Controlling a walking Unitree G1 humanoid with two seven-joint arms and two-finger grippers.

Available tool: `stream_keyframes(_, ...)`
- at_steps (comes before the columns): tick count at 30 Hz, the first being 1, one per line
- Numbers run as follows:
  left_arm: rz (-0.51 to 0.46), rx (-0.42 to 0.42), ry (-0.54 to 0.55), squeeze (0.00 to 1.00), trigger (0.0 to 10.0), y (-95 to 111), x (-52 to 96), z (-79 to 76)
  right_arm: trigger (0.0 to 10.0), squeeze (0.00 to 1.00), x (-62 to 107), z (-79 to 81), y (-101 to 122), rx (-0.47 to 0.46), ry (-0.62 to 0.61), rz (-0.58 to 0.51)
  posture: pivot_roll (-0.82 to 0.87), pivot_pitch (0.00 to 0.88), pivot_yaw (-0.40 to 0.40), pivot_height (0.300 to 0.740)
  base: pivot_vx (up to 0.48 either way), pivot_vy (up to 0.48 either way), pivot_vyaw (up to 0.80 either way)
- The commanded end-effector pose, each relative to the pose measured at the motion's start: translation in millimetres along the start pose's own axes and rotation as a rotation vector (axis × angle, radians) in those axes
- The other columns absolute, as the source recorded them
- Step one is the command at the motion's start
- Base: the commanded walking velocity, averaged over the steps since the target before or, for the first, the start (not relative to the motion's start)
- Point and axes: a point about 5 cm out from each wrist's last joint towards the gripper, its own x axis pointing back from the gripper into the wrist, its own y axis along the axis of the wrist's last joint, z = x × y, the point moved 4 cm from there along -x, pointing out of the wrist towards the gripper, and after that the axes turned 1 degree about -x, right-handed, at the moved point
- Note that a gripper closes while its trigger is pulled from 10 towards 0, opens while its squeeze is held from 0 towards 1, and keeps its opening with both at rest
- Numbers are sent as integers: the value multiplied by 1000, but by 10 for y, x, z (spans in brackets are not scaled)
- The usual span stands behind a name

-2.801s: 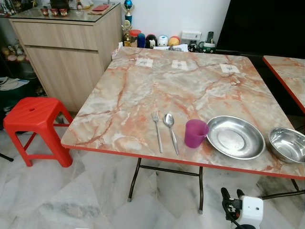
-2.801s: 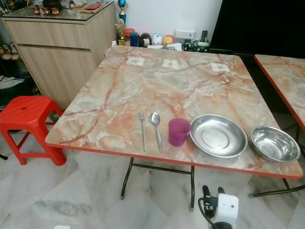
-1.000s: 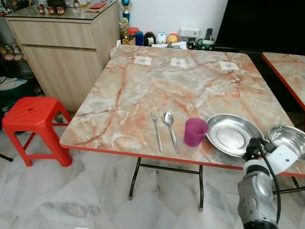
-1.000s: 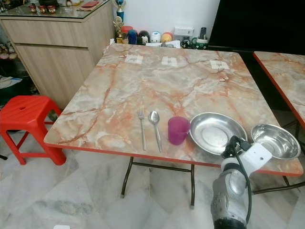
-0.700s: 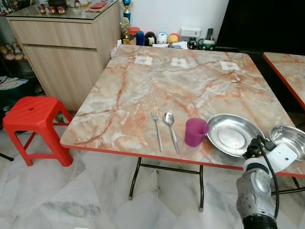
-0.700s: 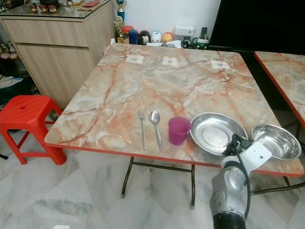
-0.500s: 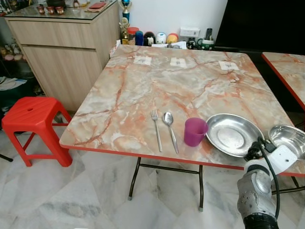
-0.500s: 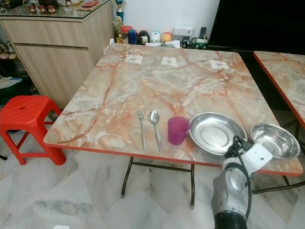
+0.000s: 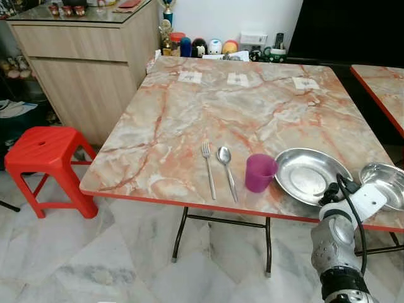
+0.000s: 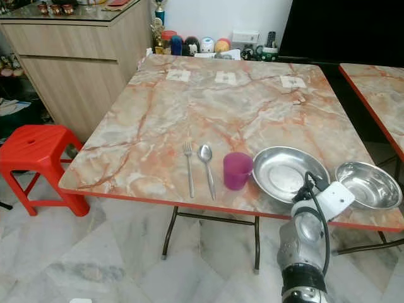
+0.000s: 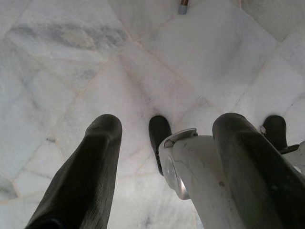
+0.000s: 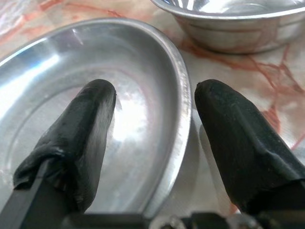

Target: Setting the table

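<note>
The right gripper (image 12: 152,143) is low over the worktop's near edge, toward the right corner. Its two black fingers (image 12: 78,138) are spread apart and hold nothing. They straddle the near rim of the plate (image 9: 309,175): one finger is over the inside of the plate, the other is over the bare worktop (image 9: 189,120) outside the rim. The silver right arm comes up from below the near edge, bent, with a white wrist block and a black cable on it.

The left gripper (image 11: 167,157) hangs low and points down at the marble floor (image 11: 71,71). Its fingers are apart, with nothing between them.

Along the near edge of the worktop there is one of each thing, five in total. From left to right they are one fork (image 9: 207,169), one spoon (image 9: 226,169), one purple cup (image 9: 259,172), one steel plate and one steel bowl (image 9: 385,185). The fork and spoon lie side by side, just left of the cup. The cup stands upright, just beside the plate. The bowl is at the near right corner, close to the plate.

Three small paper cards (image 9: 238,79) lie in a row near the far edge.

One red stool (image 9: 41,154) stands on the floor beyond the left edge. One wooden cabinet (image 9: 88,63) stands farther back on that side.
</note>
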Motion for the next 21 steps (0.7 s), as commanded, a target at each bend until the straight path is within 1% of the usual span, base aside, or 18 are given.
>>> stream_keyframes(1,39,-4,3,0,10000,-102,27,27,10000,0,-22,-42,17,-11,-18,-2,41,121,-31,740,0,0,0)
stream_keyframes(7,38,-4,3,0,10000,-102,27,28,10000,0,-19,-70,-48,-1,-38,21,45,125,-30,740,0,0,0)
stream_keyframes(15,37,-5,5,0,10000,-96,27,38,10000,0,-27,-81,-79,13,-49,35,47,125,-29,740,0,0,0)
stream_keyframes(17,37,-5,5,0,10000,-95,27,38,10000,0,-34,-102,-124,38,-64,62,47,125,-29,740,0,0,0)
stream_keyframes(21,36,-5,5,0,10000,-95,27,37,10000,0,-33,-113,-164,52,-69,83,50,126,-30,740,0,0,0)
